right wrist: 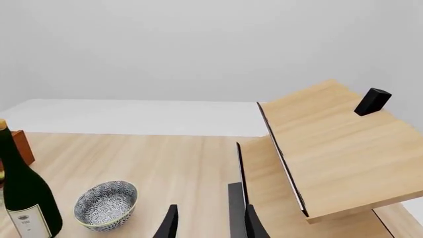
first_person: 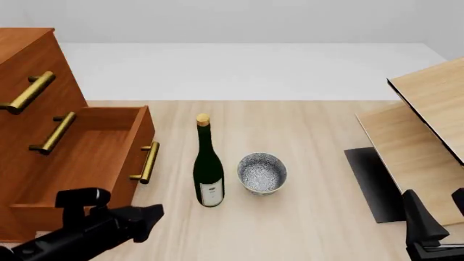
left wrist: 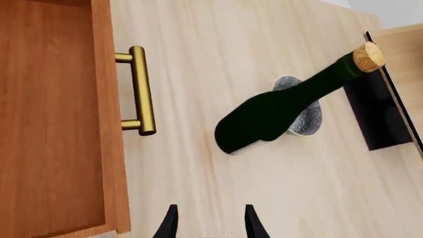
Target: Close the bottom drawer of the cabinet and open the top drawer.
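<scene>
beside the pulled-out bottom drawer [first_person: 108, 157] the left gripper [left wrist: 210, 223] hovers with fingers parted, the right gripper [right wrist: 210, 223] likewise.

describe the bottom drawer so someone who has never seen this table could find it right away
Start at the big reddish-brown cabinet on the left of the table. The bottom drawer is its lowest one, near the dark green bottle. Unlike the two drawers above, it stands pulled out, showing its bare wooden inside.
</scene>
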`<state>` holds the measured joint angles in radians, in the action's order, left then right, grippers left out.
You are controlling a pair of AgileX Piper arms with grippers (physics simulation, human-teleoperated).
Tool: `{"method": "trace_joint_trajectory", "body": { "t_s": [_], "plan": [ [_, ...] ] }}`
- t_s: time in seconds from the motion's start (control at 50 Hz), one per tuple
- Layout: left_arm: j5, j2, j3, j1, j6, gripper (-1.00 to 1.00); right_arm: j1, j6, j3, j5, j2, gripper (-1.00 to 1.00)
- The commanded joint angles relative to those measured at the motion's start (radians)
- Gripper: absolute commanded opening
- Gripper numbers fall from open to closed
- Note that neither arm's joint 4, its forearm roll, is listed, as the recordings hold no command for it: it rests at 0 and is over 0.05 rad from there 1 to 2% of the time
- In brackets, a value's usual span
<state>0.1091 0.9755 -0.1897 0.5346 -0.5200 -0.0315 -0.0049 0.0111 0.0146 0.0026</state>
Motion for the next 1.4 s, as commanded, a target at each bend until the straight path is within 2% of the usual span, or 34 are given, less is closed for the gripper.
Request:
{"method": "trace_joint_trajectory", "body": {
  "t_s": [0.02,0.42,0.86,0.94,0.96,1.0,1.12,1.28,1.4],
  "plan": [
    [0.036,0.022,0.035,-0.03,-0.013,1.0,-0.001,0.0,0.0,0.0,0.001,1.0],
    [-0.013,0.001,0.036,-0.19,0.098,1.0,-0.007,0.001,-0.001,0.0,0.0,1.0],
    [0.035,0.025,0.052,-0.325,0.174,1.0,-0.004,0.003,0.001,0.001,-0.001,1.0],
    [0.05,0.032,0.058,-0.364,0.194,1.0,-0.002,0.003,0.0,0.001,-0.001,1.0],
    [0.052,0.04,0.058,-0.392,0.221,1.0,-0.002,0.002,0.0,0.001,-0.001,1.0],
    [0.058,0.038,0.06,-0.393,0.211,1.0,-0.001,0.003,0.0,0.001,-0.001,1.0],
    [0.044,0.005,0.058,-0.479,0.259,1.0,-0.002,0.003,0.0,0.0,0.0,1.0],
    [0.078,0.028,0.057,-0.523,0.274,1.0,0.0,0.001,0.0,0.0,0.0,1.0],
    [0.142,0.09,0.066,-0.546,0.285,1.0,0.001,0.001,0.001,-0.001,0.001,1.0]
  ]
}}
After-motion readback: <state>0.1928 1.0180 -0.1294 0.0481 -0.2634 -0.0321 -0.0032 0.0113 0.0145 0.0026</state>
